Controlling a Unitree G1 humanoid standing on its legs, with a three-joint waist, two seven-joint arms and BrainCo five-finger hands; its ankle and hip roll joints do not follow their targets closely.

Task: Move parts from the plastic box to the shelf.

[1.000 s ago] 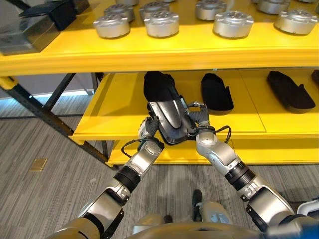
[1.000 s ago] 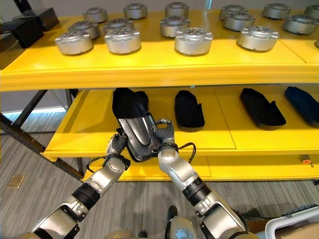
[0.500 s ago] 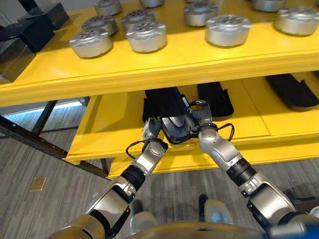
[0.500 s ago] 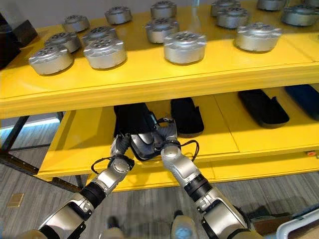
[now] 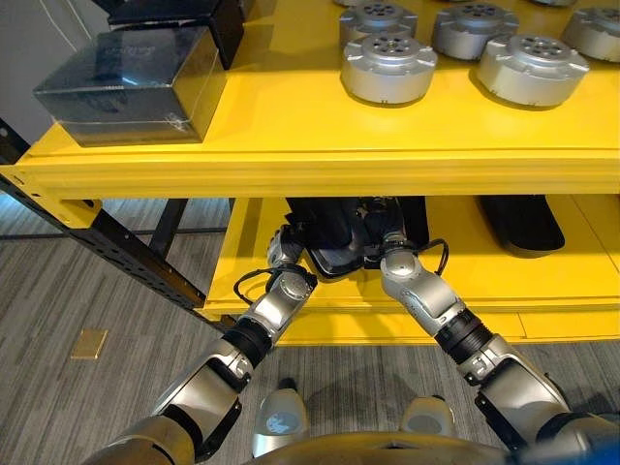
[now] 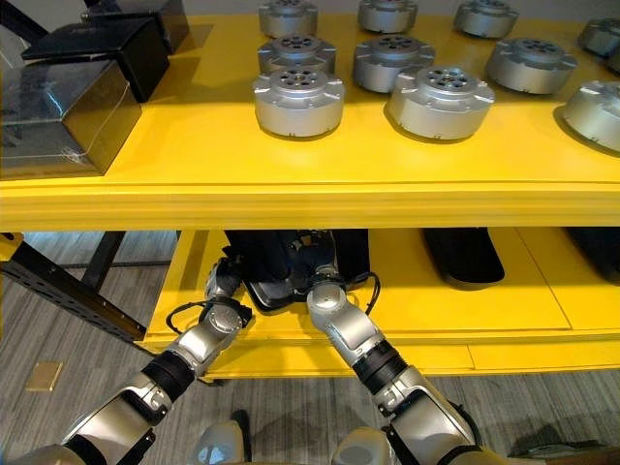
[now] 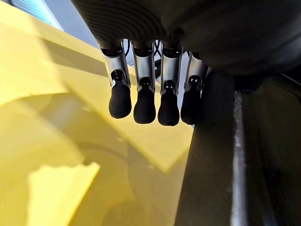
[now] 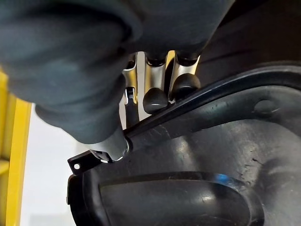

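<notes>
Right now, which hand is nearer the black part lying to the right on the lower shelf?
Right. The right hand grips the held black part, on the side toward that other black part; the left hand is on the far side.

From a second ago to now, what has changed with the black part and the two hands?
Both hands have pushed the black part deeper onto the lower shelf; most of it now sits under the upper shelf. The camera moved too. Unchanged: left hand flat against its side, right hand gripping its rim, silver discs untouched.
</notes>
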